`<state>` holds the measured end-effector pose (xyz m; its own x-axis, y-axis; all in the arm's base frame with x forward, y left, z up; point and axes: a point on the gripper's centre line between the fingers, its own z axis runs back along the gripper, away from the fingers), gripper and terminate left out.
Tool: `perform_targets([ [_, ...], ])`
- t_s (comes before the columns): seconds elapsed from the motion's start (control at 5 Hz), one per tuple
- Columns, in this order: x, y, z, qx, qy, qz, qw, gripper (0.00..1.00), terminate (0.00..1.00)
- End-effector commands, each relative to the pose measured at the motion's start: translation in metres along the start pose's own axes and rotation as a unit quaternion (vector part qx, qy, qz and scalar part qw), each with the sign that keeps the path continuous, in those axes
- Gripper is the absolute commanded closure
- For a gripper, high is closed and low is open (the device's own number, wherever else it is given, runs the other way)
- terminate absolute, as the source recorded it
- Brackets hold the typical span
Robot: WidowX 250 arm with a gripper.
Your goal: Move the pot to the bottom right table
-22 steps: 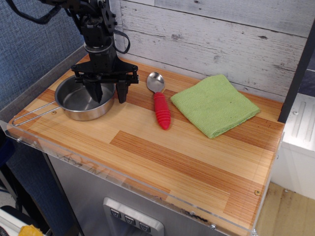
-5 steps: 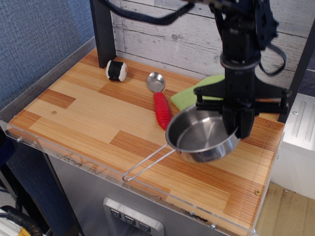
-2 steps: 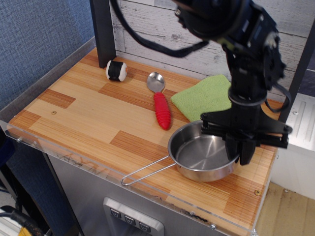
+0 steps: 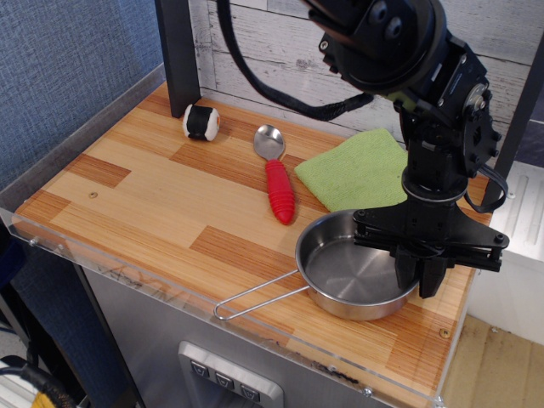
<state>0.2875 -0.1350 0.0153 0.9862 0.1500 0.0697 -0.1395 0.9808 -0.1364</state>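
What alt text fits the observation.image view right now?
A black robot gripper straddles the right rim of a shiny steel saucepan at the wooden table's near-right corner; behind lie a red-handled spoon and green cloth.

The black arm (image 4: 416, 93) reaches down vertically over the counter's (image 4: 153, 204) near right corner, wrist straight. Its pincer (image 4: 419, 276) points downward, jaws close together astride the pot's (image 4: 353, 276) right rim.

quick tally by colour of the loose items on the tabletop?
Silver/steel: 1, the pot
Red and silver: 1, the spoon
Green: 1, the cloth
Black and white: 1, the small roll
Total: 4 on the table; the gripper is at the pot's right rim.
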Motion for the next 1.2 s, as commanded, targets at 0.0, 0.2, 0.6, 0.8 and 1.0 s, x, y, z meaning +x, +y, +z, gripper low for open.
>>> perform_targets([
  [0.0, -0.006, 0.01, -0.004, -0.011, 0.008, 0.029, 0.9995, 0.0, 0.0],
  [0.2, -0.005, 0.011, -0.002, -0.006, 0.001, 0.032, 0.9995, 0.0, 0.0],
  [0.6, -0.006, 0.012, -0.001, -0.007, -0.002, 0.035, 0.9993, 0.0, 0.0],
  [0.8, -0.004, 0.013, 0.006, -0.015, -0.016, 0.049, 0.9986, 0.0, 0.0],
  [1.0, 0.0, 0.019, 0.018, -0.038, -0.029, 0.079, 0.9958, 0.0, 0.0],
])
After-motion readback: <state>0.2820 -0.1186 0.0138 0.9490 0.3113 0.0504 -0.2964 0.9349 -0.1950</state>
